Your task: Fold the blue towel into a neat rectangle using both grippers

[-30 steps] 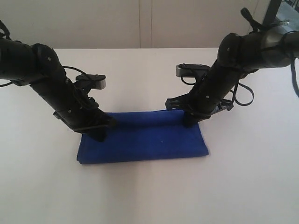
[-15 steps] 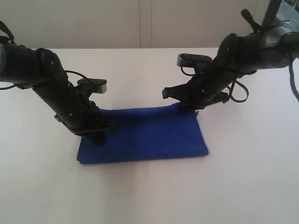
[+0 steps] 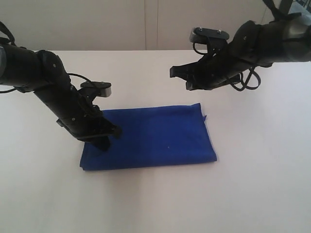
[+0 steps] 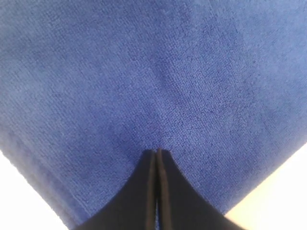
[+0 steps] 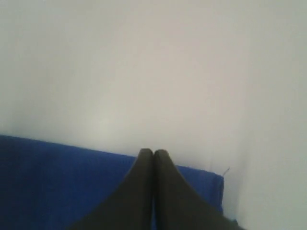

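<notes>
We found the blue towel (image 3: 150, 138) folded near the middle of the white tabletop (image 3: 146, 204).
Bare tabletop lay open on every side, widest toward the near edge. The towel made a fairly even rectangle, with a short thread (image 3: 205, 117) at its far right corner. The left gripper (image 4: 157, 152), jaws pressed together on nothing, stood tip-down on the towel's left part. The right gripper (image 5: 153, 153), likewise closed and empty, hung above the tabletop beyond that far right corner.

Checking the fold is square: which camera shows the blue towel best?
The exterior view: the whole blue towel shows as a rectangle, only its left end partly covered by the left gripper. The left wrist view shows close-up pile; the right wrist view only one edge and corner.
</notes>
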You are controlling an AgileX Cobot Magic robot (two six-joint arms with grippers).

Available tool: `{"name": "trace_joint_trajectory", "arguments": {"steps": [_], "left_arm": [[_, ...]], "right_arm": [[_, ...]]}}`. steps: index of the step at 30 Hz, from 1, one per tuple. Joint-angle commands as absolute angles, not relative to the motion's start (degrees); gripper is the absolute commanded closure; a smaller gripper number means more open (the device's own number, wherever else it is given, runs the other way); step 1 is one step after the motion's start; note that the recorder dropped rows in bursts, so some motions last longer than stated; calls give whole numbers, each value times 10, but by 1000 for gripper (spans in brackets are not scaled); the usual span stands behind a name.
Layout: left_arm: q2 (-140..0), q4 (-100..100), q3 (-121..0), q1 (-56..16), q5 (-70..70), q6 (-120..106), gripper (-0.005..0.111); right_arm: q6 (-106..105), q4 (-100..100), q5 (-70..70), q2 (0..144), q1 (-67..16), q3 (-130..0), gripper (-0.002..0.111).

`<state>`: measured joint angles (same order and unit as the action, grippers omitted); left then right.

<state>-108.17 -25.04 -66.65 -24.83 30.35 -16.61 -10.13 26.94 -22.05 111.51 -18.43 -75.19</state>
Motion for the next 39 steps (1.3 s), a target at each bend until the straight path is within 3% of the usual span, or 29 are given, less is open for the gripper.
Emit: {"name": "trace_joint_trajectory", "arguments": {"steps": [1, 12, 19, 39], "left_arm": [[-1077, -254, -672, -247, 312, -167, 107], [-1010, -194, -691, -204, 320, -142, 107], [-979, -192, -676, -156, 347, -121, 107], [-973, -227, -645, -155, 341, -121, 107]], "right_arm": [[-104, 226, -289, 1096, -182, -753, 108], [-130, 165, -439, 1075, -182, -752, 108], [-138, 184, -352, 1076, -182, -703, 108], [-128, 210, -280, 1161, -182, -702, 108]]}}
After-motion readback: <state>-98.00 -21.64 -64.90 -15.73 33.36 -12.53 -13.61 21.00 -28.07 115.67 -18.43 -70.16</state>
